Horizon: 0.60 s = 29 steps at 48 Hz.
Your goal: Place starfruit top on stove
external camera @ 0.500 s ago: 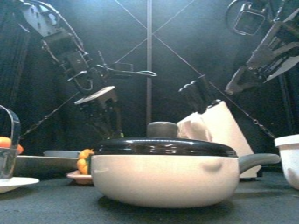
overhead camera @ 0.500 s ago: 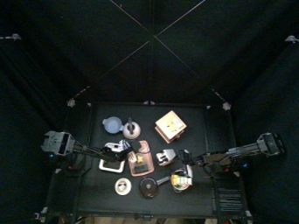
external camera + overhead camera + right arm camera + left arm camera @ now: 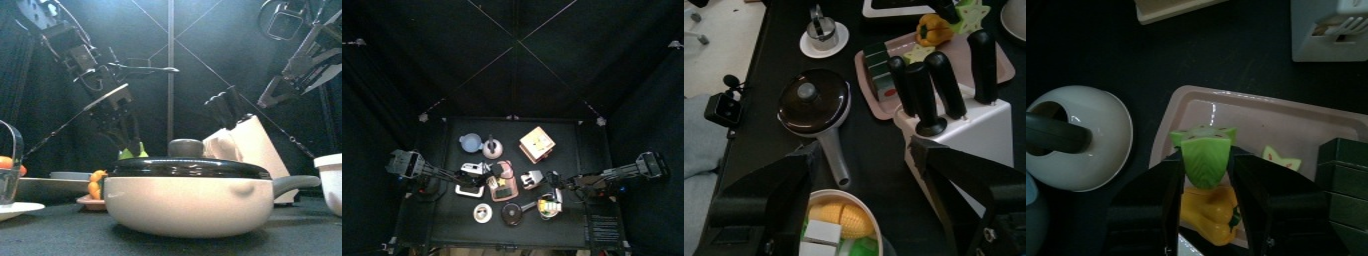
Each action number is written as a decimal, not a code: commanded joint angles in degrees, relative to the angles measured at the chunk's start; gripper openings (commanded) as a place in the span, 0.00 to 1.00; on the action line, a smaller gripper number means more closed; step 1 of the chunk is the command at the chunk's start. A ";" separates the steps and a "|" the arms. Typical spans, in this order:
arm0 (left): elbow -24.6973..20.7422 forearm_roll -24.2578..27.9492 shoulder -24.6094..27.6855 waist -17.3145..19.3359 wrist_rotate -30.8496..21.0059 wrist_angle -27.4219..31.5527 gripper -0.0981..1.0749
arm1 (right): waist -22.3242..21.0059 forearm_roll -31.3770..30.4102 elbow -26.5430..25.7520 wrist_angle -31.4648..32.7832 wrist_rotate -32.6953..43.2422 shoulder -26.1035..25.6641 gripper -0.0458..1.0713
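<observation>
My left gripper [image 3: 1204,185] is shut on the green starfruit top [image 3: 1204,160] and holds it above a pink tray [image 3: 1293,125]. A yellow-orange piece [image 3: 1207,210] shows just below it between the jaws. In the front view the green piece [image 3: 134,151] shows just above the pot's lid, under the left gripper [image 3: 130,140]. In the top view the left gripper [image 3: 480,170] is at the table's left middle. My right gripper [image 3: 871,200] is open and empty over a bowl [image 3: 834,225] of toy food. I cannot tell which thing is the stove; a white square frame [image 3: 472,188] lies by the left gripper.
A white pot with a black lid [image 3: 187,190] stands at the front. A knife block [image 3: 945,90] stands beside the pink tray [image 3: 885,60]. A white kettle with a black handle [image 3: 1080,135] and a tan box [image 3: 539,143] lie nearby. A blue bowl [image 3: 472,143] stands at the back left.
The left arm has shifted a little. The green starfruit top now shows above the pot's lid in the front view. The right arm has not moved.
</observation>
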 commanded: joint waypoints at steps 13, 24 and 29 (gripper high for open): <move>-0.44 0.44 -3.25 -2.81 0.44 0.09 0.61 | 0.09 0.09 -0.53 -0.18 0.18 -0.53 0.94; 3.25 -1.85 -8.70 -7.82 0.44 1.67 0.61 | 0.09 0.09 -0.53 -0.26 0.18 -0.53 0.94; 6.06 -4.66 -11.07 -9.58 0.44 2.29 0.61 | 0.09 0.09 -0.62 -0.18 0.18 -0.44 0.94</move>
